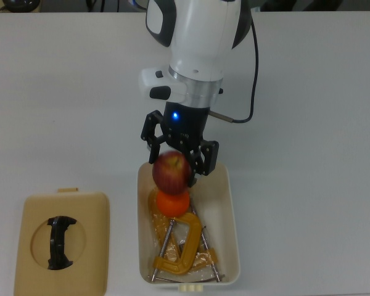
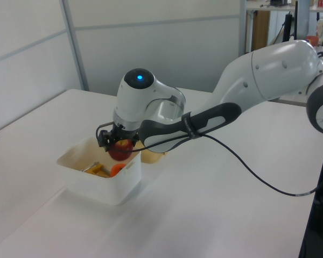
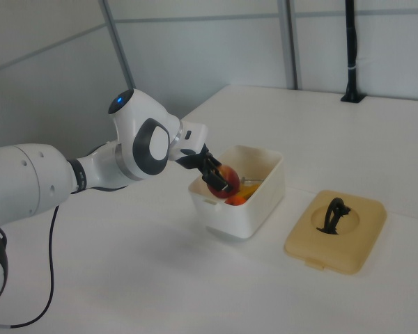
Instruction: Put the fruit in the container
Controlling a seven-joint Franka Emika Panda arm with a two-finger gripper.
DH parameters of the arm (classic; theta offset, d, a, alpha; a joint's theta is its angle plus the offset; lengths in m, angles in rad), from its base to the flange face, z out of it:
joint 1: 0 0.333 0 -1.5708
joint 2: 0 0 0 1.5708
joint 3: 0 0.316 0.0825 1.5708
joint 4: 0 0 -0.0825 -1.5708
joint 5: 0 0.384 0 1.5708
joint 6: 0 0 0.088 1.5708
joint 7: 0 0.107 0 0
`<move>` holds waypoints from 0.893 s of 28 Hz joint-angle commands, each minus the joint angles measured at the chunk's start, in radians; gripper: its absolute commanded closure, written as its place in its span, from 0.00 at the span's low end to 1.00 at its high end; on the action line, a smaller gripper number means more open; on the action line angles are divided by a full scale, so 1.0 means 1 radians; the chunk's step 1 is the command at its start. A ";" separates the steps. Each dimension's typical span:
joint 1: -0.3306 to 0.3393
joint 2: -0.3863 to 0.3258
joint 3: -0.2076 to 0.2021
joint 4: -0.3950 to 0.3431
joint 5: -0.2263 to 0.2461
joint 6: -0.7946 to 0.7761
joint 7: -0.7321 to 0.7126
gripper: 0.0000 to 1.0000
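Letting the red apple (image 1: 171,172) go from between my two fingers, I have my gripper (image 1: 172,168) suspended over the near end of the cream-white tub (image 1: 230,228), at the edge toward the top view's top. The apple hangs clear above the rim; in the left view it sits just over the tub wall, not yet down inside.

Directly beneath the apple, as the top view shows it, lies the mandarin (image 1: 172,203), already resting in the tub and partly hidden by the apple. Further along the tub floor lie orange-yellow metal clamps (image 1: 180,246), filling much of the far half. The tan lid with its black handle (image 1: 60,242) lies flat on the white table (image 1: 308,185), well apart from the tub on the top view's left.

Assessment: one fruit is placed; the second is being let go over the tub. The release is under way.

Requirement for the next move: let the apple leave the fingers before drawing the gripper away. Free floor appears limited, so I judge it best to set down beside the mandarin, not on top of it, lest the apple roll against the clamps or the wall.
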 commanded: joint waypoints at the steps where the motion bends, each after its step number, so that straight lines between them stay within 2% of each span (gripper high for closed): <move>1: 0.005 0.009 -0.009 0.034 -0.027 0.008 0.040 0.00; 7: 0.002 -0.028 -0.010 0.024 -0.014 -0.006 0.014 0.00; 10: -0.013 -0.078 -0.004 -0.016 -0.001 -0.079 -0.084 0.00; 11: -0.016 -0.112 0.001 -0.034 0.050 -0.143 -0.177 0.00; 15: -0.035 -0.167 -0.005 -0.036 0.254 -0.321 -0.469 0.00; 16: -0.053 -0.189 -0.009 -0.030 0.336 -0.446 -0.635 0.00; 17: -0.061 -0.201 -0.010 -0.027 0.363 -0.508 -0.708 0.00; 18: -0.065 -0.213 -0.012 -0.025 0.378 -0.564 -0.768 0.00; 22: -0.091 -0.267 -0.028 -0.025 0.386 -0.730 -0.926 0.00; 25: -0.111 -0.296 -0.033 -0.030 0.386 -0.780 -0.991 0.00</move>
